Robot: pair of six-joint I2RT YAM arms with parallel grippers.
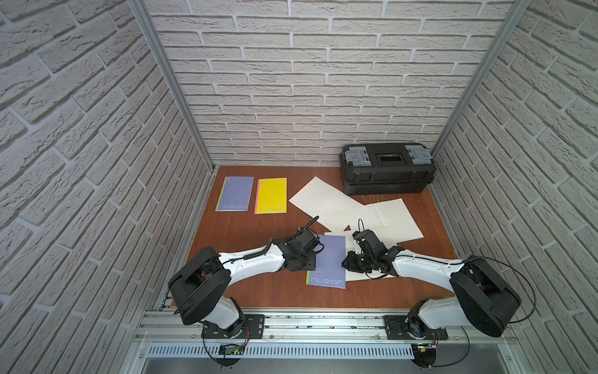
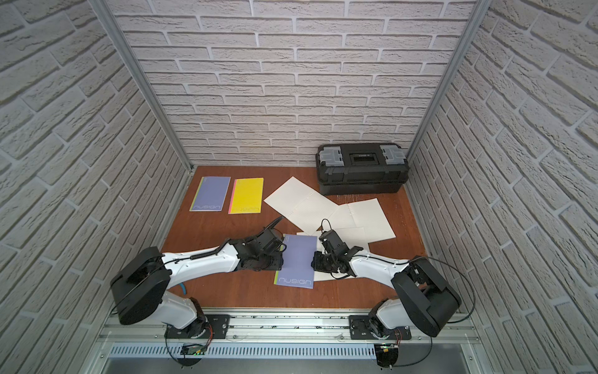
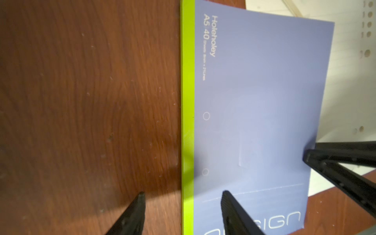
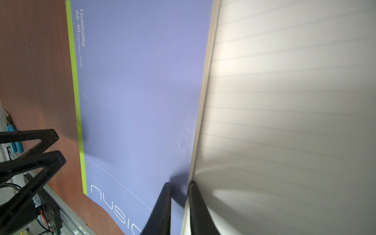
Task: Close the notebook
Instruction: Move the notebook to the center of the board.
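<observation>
Shows right gripper (image 4: 179,183) clenched on free cover edge of lilac, green-spined paper notebook (image 1: 330,259); left gripper (image 3: 183,193) parted, straddling its spine. Brown wooden tabletop (image 1: 246,233), white brick walls (image 1: 291,81).

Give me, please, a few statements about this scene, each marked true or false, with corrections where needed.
The right tool is shut on the free edge of the near purple paper notebook. True.
The left tool is shut. False: its jaws stand open astride that notebook's green spine.
The black plastic toolbox stands at the brown wooden table's far right corner. True.
The yellow paper notebook lies open. False: it lies closed beside a second purple notebook.
</observation>
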